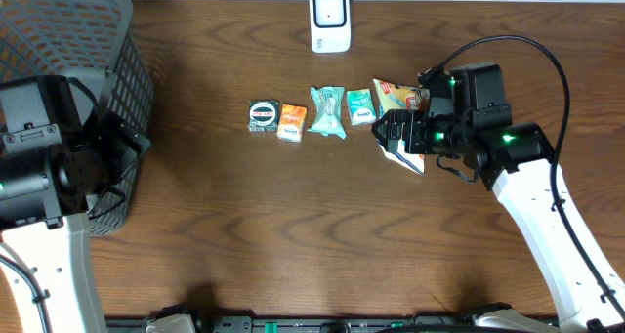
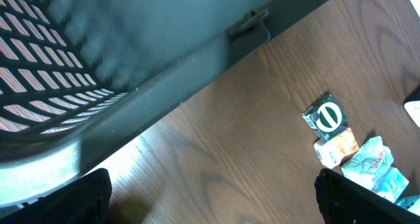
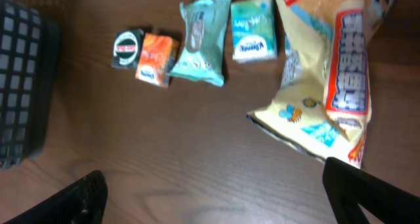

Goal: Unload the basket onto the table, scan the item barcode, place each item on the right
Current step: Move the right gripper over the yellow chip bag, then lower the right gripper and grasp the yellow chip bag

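Note:
Five items lie in a row mid-table: a black packet with a round logo (image 1: 263, 115), an orange packet (image 1: 292, 122), a teal wipes pack (image 1: 328, 112), a small teal tissue pack (image 1: 360, 106) and a large yellow snack bag (image 1: 394, 98). My right gripper (image 1: 392, 132) hovers over the snack bag's near end, open and holding nothing. In the right wrist view the snack bag (image 3: 328, 73) lies just ahead of the right finger (image 3: 367, 194) of the gripper (image 3: 223, 204). My left gripper (image 2: 216, 207) is open over bare wood by the basket. The white scanner (image 1: 330, 20) stands at the back edge.
A dark grey mesh basket (image 1: 68, 69) fills the far left; its rim (image 2: 164, 66) crosses the left wrist view. That view also shows the black packet (image 2: 326, 117), orange packet (image 2: 336, 147) and wipes pack (image 2: 374, 165) at the right.

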Motion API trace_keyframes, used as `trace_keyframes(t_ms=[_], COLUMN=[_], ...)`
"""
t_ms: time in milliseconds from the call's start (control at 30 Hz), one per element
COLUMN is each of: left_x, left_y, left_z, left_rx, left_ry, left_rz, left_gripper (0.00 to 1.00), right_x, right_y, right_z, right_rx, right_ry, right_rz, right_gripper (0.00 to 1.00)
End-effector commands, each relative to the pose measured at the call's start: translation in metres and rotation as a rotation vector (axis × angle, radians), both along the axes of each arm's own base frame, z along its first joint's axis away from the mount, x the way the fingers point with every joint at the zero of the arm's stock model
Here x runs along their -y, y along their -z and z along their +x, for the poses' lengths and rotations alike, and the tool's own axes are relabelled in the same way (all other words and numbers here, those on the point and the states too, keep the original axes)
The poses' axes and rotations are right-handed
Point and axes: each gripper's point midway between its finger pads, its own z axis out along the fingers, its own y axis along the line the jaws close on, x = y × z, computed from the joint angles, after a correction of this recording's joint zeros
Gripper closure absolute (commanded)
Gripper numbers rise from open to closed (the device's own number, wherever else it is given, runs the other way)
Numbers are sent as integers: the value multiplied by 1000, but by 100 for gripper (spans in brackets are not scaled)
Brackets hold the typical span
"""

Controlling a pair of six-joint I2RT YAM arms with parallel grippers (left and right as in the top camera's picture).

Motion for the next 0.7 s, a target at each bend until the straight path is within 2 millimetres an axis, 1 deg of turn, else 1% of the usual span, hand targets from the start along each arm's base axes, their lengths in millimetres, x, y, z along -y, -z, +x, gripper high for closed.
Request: trace_keyframes(t_ms=[0, 133, 233, 267, 467, 567, 667], left_x=[-2, -2, -2, -2, -2, -2, -2], left_y=[-4, -4, -4, -4, -4, -4, -4], left_z=[-1, -1, -1, -1, -1, -1, -1], left_rx=[11, 11, 11, 11, 11, 11, 11], left_ry=[-13, -13, -13, -13, -13, -13, -13], left_rz=[6, 6, 6, 6, 6, 6, 6], left_gripper=[2, 2, 2, 2, 2, 3, 2], right_x=[-3, -4, 5, 11, 29, 33, 32], right_y=[1, -3, 0, 1, 4, 4, 6], right_z=[1, 7, 10, 13, 20, 22, 22], right_rx=[6, 34, 42, 49, 72, 80, 73], right_ry=[1, 3, 38, 62, 129, 144, 142], right_rz=[6, 9, -35, -66, -151, -170, -172], right_gripper=[1, 1, 1, 1, 1, 1, 1])
